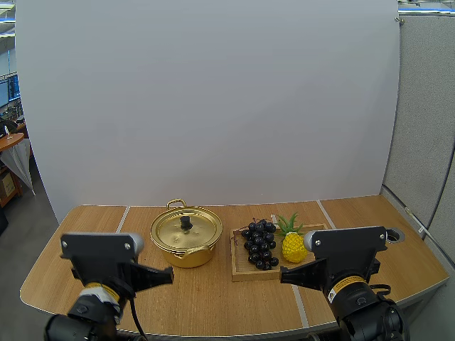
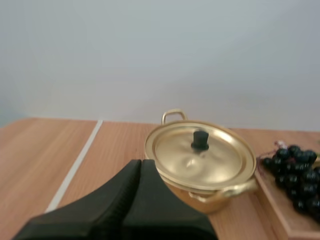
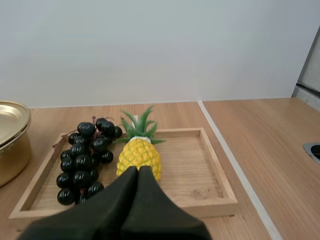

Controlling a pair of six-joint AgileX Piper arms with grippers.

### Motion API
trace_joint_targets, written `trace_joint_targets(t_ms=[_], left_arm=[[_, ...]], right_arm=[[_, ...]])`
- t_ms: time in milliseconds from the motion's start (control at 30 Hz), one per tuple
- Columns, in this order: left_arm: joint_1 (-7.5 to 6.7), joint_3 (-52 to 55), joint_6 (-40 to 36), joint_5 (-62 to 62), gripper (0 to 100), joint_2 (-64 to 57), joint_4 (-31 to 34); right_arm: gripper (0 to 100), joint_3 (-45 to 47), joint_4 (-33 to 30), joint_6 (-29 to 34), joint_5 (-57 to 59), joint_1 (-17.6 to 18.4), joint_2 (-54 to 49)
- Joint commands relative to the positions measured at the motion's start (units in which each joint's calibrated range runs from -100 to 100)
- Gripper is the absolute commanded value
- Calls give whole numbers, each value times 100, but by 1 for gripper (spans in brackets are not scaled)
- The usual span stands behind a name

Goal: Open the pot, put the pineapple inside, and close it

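Observation:
A gold pot (image 1: 186, 237) stands mid-table, its lid (image 2: 200, 155) on and topped by a black knob (image 2: 200, 140). To its right a small yellow pineapple (image 1: 293, 244) with green leaves lies on a wooden tray (image 1: 240, 268), beside a bunch of dark grapes (image 1: 260, 243). My left gripper (image 1: 169, 275) is shut, low at the front left, short of the pot (image 2: 207, 197). My right gripper (image 1: 283, 276) is shut too, at the tray's near edge, its tips (image 3: 138, 171) just in front of the pineapple (image 3: 139, 156).
The grapes (image 3: 87, 157) fill the tray's (image 3: 207, 170) left half, next to the pineapple. A round grommet hole (image 1: 392, 234) sits at the table's right side. Pale seams run across the tabletop (image 1: 213, 298).

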Motion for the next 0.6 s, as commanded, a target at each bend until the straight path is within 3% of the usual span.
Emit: trace_joint_targets(t_ms=[0, 333, 567], left_arm=[[15, -1237, -60, -109, 0, -36, 6], [15, -2677, 108, 54, 0, -36, 6], [15, -3466, 422, 1811, 0, -36, -5]], right_arm=[[0, -733, 7, -15, 62, -27, -44], [0, -2696, 7, -15, 2167, -27, -44], [0, -3766, 7, -15, 3950, -27, -44]])
